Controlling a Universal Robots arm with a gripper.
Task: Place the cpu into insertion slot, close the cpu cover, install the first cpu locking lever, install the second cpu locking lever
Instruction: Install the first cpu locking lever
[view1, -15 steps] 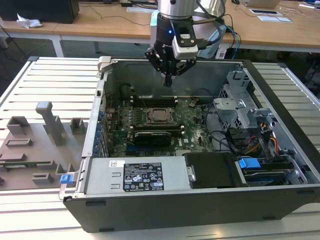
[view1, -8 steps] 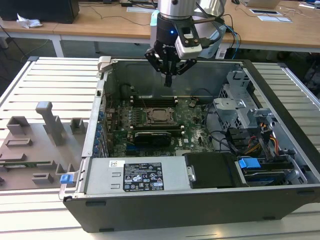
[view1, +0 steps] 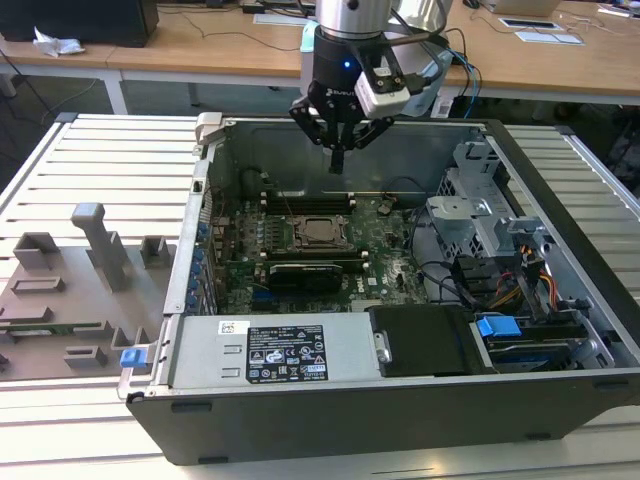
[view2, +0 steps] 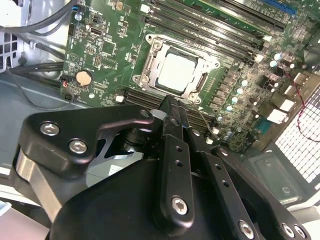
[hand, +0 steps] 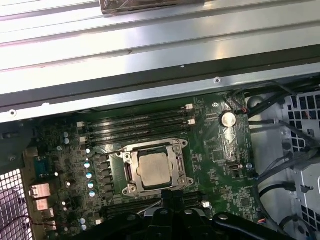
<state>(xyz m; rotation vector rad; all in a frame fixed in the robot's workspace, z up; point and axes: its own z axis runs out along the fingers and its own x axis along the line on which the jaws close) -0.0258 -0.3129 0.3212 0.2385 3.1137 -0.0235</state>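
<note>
Cpu: the cpu is a flat square chip with a pale silvery-grey top, and it lies level.
Place: it sits in the slot, whose dark edge shows beside the chip.
Cover: the cover is a thin silvery frame. It lies down flat around the chip, whose top shows through the square window.
Gripper: the gripper hangs above the board, over the edge of the socket (black fingertips in both wrist views). The jaws are pressed together and hold nothing.
Board: the green board has long black memory slots just beside the socket and a coin cell near one corner.
Writing: a white label with small print is on the grey box in the case. The print is too small to read.
</note>
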